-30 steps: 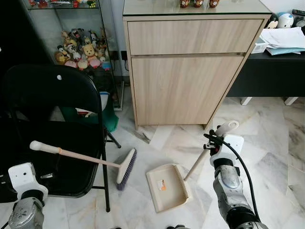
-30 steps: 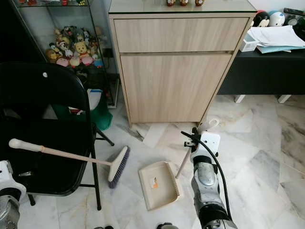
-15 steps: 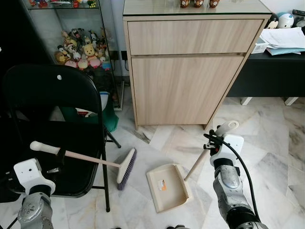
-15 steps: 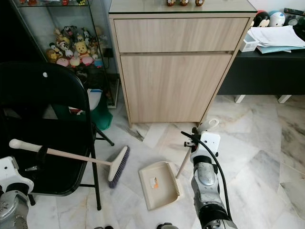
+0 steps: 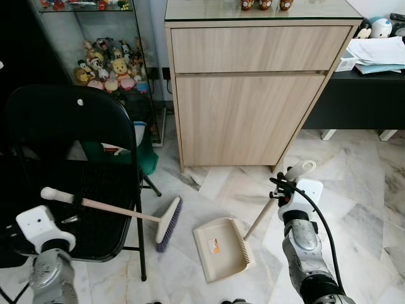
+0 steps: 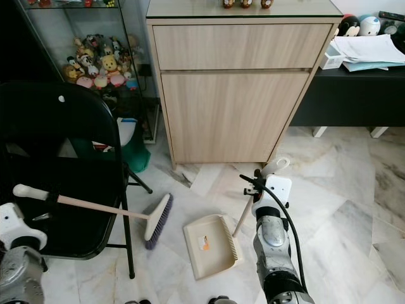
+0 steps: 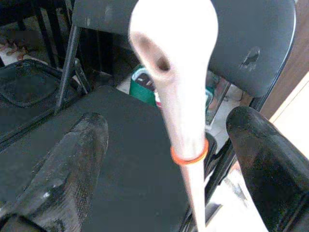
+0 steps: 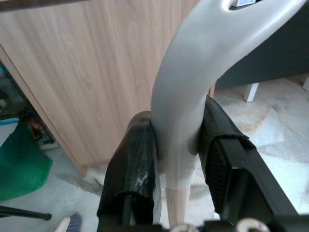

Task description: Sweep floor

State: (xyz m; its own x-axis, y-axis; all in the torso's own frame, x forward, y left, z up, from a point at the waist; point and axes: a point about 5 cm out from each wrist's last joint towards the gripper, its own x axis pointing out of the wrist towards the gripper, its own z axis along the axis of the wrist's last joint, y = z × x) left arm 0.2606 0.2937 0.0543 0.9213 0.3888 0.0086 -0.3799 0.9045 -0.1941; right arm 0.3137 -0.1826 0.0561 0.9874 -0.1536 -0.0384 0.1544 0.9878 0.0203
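The left claw (image 7: 169, 159) is open, its black fingers (image 7: 67, 169) wide on both sides of the broom (image 5: 111, 209) handle, not touching it; the broom head lies on the floor (image 5: 367, 183) at 9 o'clock from the dustpan (image 5: 221, 247); the right claw (image 8: 178, 159) squeezes the dustpan's grey handle, at 1 to 2 o'clock from the pan.

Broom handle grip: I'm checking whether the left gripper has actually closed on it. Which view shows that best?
The left wrist view: the broom handle stands between the left gripper's fingers, which are spread with gaps on both sides. The eye views show the whole broom slanting down to the floor.
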